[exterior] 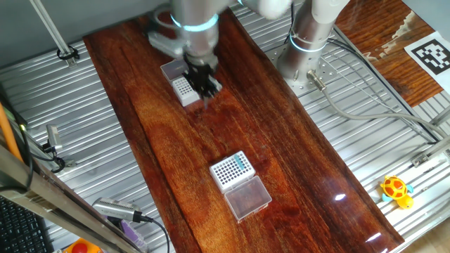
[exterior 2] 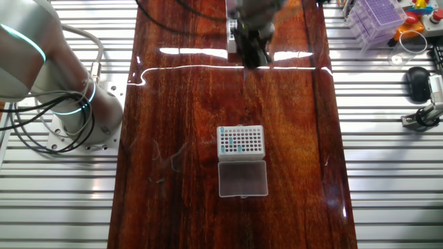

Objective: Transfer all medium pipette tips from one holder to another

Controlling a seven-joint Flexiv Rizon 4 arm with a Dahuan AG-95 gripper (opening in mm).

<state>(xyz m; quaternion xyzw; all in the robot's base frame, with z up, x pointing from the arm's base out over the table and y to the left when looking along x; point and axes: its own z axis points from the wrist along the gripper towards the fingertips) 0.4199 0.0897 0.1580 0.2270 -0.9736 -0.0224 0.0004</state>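
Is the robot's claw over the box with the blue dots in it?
No. The gripper is at the far white rack, while the rack with teal tips sits alone farther down the wooden table.

Bright overhead light; glare streaks on wood table (exterior 2: 173, 124); moving tool (exterior: 204, 81) blurred.

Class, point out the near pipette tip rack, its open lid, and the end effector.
Near rack (exterior 2: 240, 140), the other fixed view, top grid.
Open lid (exterior 2: 242, 180), the other fixed view, clear panel centre.
End effector (exterior: 206, 88), one fixed view, between fingertips.
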